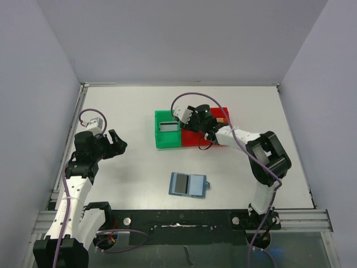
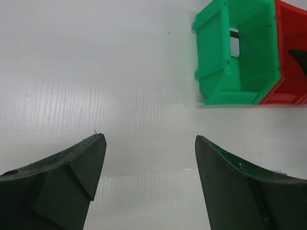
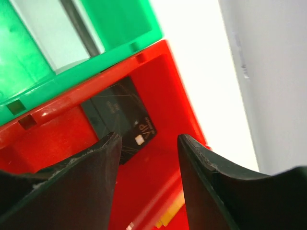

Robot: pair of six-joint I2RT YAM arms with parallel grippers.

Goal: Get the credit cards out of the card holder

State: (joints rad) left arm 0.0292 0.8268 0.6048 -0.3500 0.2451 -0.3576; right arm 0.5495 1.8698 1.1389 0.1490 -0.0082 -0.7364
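- Light-blue card holder point(image 1: 196, 185) lies open on the table point(image 1: 128, 184), its long axis running left to right. 1 dark grey card point(image 1: 179, 183) sits on its left panel.
- Beyond the card holder stands the red bin point(image 1: 192, 138) with 1 black card point(image 3: 120, 117) flat on its floor. The green bin point(image 1: 167, 140), touching it on the left, contains 1 pale card point(image 2: 234, 42).
- Right gripper point(image 3: 148, 141) hangs over the red bin beyond the card holder, jaws partly spread, gripping nothing.
- Left gripper point(image 2: 149, 140) hovers left of the card holder, jaws wide, empty.
- Judging by this, the grey card comes next. It lies nearward of the right claw, and neither arm looks clearly closer.
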